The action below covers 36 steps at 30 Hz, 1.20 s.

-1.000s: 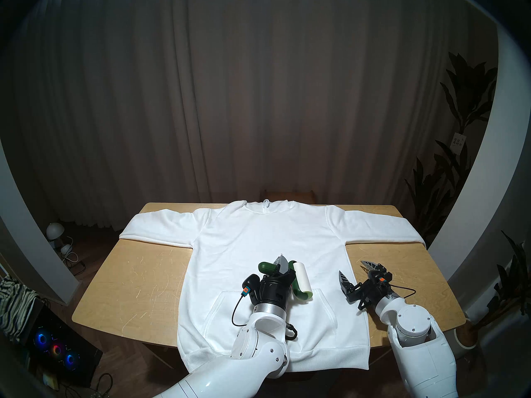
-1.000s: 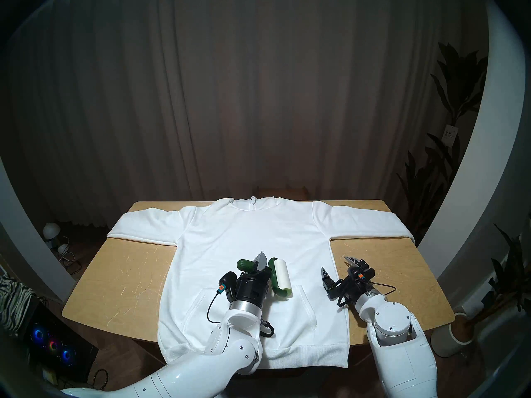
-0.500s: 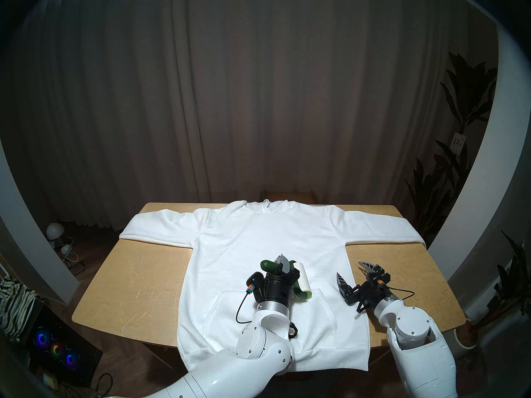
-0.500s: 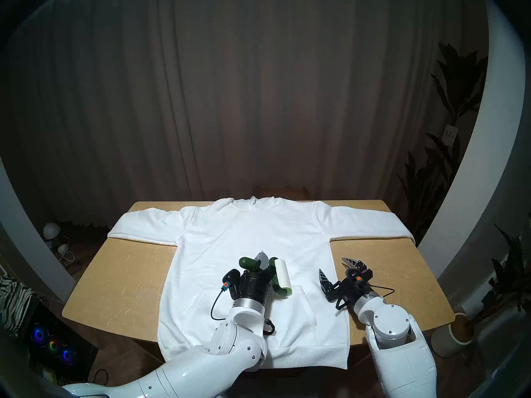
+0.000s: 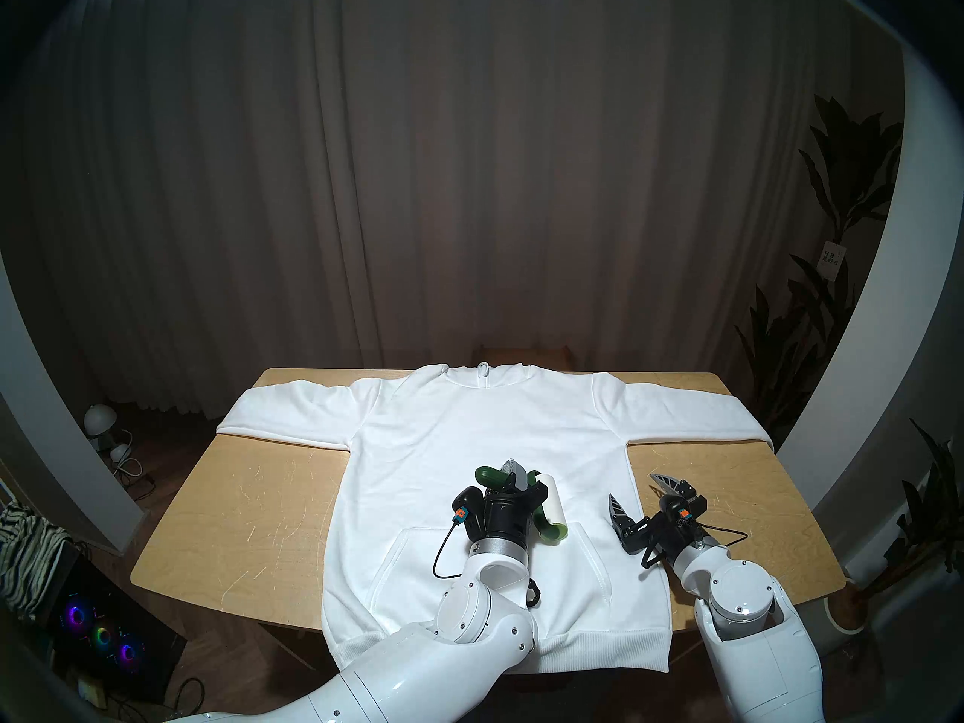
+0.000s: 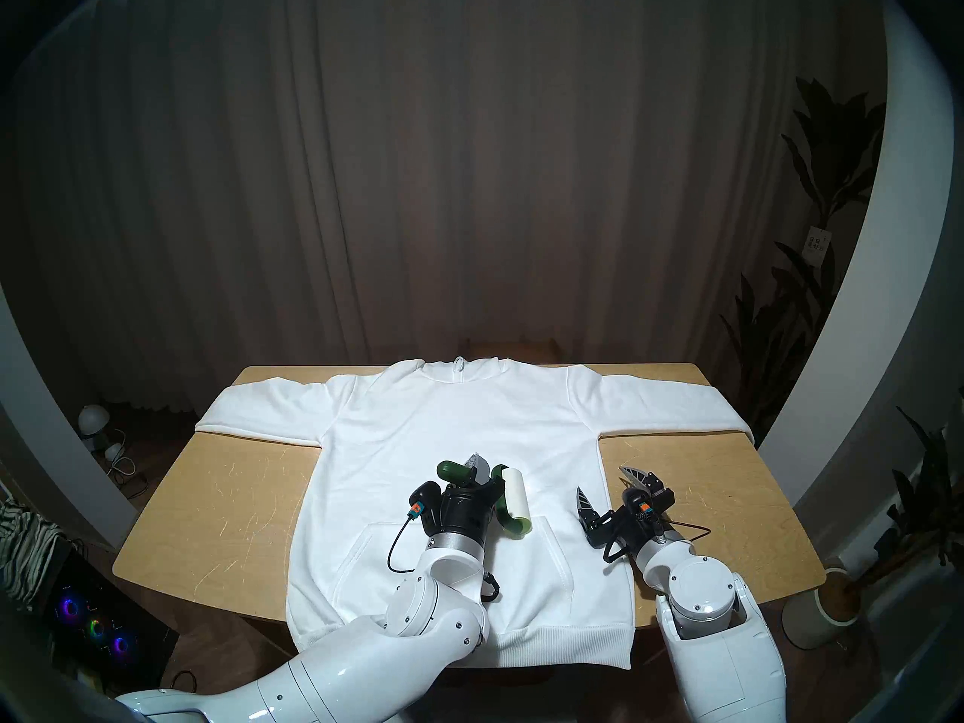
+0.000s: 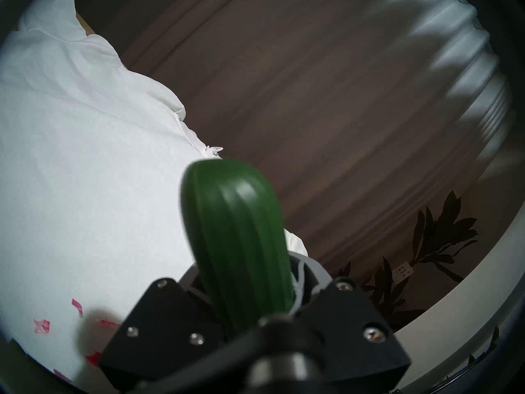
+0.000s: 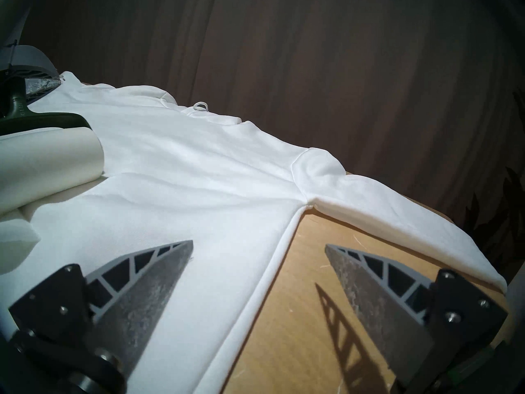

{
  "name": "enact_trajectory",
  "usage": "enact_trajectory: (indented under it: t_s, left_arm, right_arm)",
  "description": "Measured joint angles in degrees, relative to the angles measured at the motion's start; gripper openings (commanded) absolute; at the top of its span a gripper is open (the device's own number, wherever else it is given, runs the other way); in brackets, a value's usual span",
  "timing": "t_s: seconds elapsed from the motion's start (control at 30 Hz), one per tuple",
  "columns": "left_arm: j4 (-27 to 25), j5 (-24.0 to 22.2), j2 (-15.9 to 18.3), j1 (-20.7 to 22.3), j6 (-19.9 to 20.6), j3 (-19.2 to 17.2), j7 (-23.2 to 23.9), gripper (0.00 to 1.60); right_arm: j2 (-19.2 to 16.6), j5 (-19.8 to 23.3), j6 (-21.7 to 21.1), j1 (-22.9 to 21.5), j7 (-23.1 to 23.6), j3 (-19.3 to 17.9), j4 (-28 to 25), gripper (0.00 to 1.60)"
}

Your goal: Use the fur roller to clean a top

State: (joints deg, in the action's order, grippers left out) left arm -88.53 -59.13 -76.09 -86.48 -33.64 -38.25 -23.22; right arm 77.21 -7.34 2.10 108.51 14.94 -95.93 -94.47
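Note:
The top [image 5: 469, 430] is a white hooded sweatshirt spread flat on the table, also seen in the head stereo right view [image 6: 443, 424]. The fur roller [image 5: 552, 500] rests its white cylinder on the top just above the pocket. My left gripper [image 5: 514, 469] is shut on the roller's dark green handle [image 7: 235, 237]. Small red-pink bits [image 7: 42, 326] lie on the fabric left of the handle. My right gripper [image 5: 634, 490] stands open and empty, low over the top's right side seam [image 8: 272, 257]. One finger is above fabric, the other above wood.
The wooden table [image 5: 235, 523] shows bare on both sides of the top's body. A tall plant [image 5: 834, 289] stands at the right. A computer with glowing fans [image 5: 99, 636] and a small lamp [image 5: 99, 419] are on the floor at the left. Curtains hang behind.
My left arm has pushed the roller slightly farther up the top and a little to the right. My right gripper has drifted slightly left, still open.

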Motion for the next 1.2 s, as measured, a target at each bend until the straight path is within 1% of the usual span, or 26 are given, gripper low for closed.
enact_trajectory:
  t_s: [0.13,0.3,0.5,0.63,0.8,1.0,1.2]
  left_arm:
    - [-0.5,-0.9,0.6,-0.2,0.2,-0.5,0.1,0.0]
    - [-1.1,-2.5,1.3,-0.9,-0.4,-1.0,1.2,0.0]
    - [-1.0,-3.2,1.9,-1.6,-1.8,-1.2,2.5,0.0]
    - [0.2,-3.5,2.2,-1.7,-4.5,-0.3,3.8,0.0]
    - [1.6,-3.2,2.2,-1.7,-6.6,0.2,5.2,0.0]
    - [2.2,-3.1,2.4,-1.7,-7.6,0.1,6.4,0.0]
    - [2.3,-3.8,3.3,-1.8,-7.9,-0.8,7.3,0.0]
  right_arm:
    - [0.4,-1.1,-2.4,-0.8,-1.4,0.5,-0.3,1.6]
    - [0.4,-1.9,-4.1,-1.5,-1.8,0.9,-0.5,1.6]
    - [-0.1,-2.2,-5.2,-1.6,-1.8,1.3,-0.9,1.6]
    - [-0.7,-2.3,-6.2,-1.5,-0.9,1.4,-1.5,1.6]
    - [-1.5,-2.5,-7.6,-0.7,0.2,1.3,-2.8,1.6]
    - [-2.1,-3.0,-8.4,-0.1,0.8,1.3,-3.7,1.6]
    - [-2.4,-3.6,-8.7,-0.1,0.7,1.7,-3.9,1.6]
